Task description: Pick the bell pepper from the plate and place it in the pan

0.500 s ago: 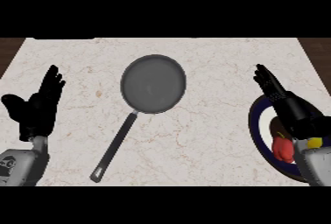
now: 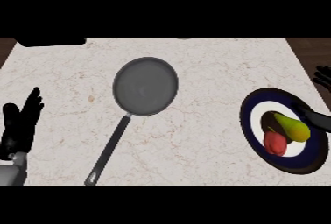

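Red bell pepper (image 2: pixel 275 142) still on plate (image 2: pixel 253 131) at 3 o'clock, touching yellow-green pear (image 2: pixel 293 127). Pan (image 2: pixel 145 85) holds nothing, so nothing done yet. Right hand (image 2: pixel 319 116) over plate edge, fingers can't tell. Left hand (image 2: pixel 20 126) spread at 9 o'clock, resting.

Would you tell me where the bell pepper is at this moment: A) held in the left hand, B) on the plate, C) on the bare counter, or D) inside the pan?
B: the bell pepper lies on the plate, and the pan holds nothing.
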Robot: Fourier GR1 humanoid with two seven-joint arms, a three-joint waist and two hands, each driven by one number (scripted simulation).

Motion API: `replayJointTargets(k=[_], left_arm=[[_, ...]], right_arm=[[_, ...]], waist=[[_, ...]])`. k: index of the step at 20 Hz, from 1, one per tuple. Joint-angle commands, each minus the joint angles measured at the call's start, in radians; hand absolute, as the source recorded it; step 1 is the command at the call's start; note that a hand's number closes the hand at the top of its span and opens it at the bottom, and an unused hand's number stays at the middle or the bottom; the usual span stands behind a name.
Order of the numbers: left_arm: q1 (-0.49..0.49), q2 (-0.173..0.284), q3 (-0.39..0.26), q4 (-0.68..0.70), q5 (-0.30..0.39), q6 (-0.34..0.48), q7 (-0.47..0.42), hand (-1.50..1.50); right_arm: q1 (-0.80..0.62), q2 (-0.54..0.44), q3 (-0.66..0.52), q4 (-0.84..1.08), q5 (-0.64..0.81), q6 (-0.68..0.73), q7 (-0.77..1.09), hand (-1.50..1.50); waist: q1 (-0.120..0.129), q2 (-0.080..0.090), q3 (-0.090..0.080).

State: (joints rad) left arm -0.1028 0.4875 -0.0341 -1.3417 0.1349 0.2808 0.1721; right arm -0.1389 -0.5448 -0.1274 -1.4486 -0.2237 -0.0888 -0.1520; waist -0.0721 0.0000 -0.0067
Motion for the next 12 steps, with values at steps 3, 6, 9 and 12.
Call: replayJointTargets(k=[3, 6, 9, 12], left_arm=[[0.043, 0.045, 0.018, 0.044, 0.007, -0.038, 0.027, 0.0], [0.063, 0.038, -0.008, -0.035, -0.016, -0.042, 0.07, 0.0], [-0.049, 0.015, 0.01, 0.095, -0.018, -0.094, 0.046, 0.0], [0.057, 0.012, -0.002, 0.027, -0.036, -0.073, 0.007, 0.0]], right_arm=[[0.116, 0.234, -0.237, -0.021, -0.123, -0.297, -0.129, 1.5], [0.352, 0.258, -0.209, -0.214, -0.082, -0.232, -0.229, -1.5], [0.413, 0.217, -0.167, -0.3, -0.011, -0.205, -0.148, -1.5], [0.479, 0.125, -0.155, -0.441, 0.059, -0.24, 0.034, -1.5]], waist=[[0.0, -0.009, 0.009], [0.045, -0.007, 0.007], [0.054, 0.0, 0.006], [0.061, -0.003, 0.004]])
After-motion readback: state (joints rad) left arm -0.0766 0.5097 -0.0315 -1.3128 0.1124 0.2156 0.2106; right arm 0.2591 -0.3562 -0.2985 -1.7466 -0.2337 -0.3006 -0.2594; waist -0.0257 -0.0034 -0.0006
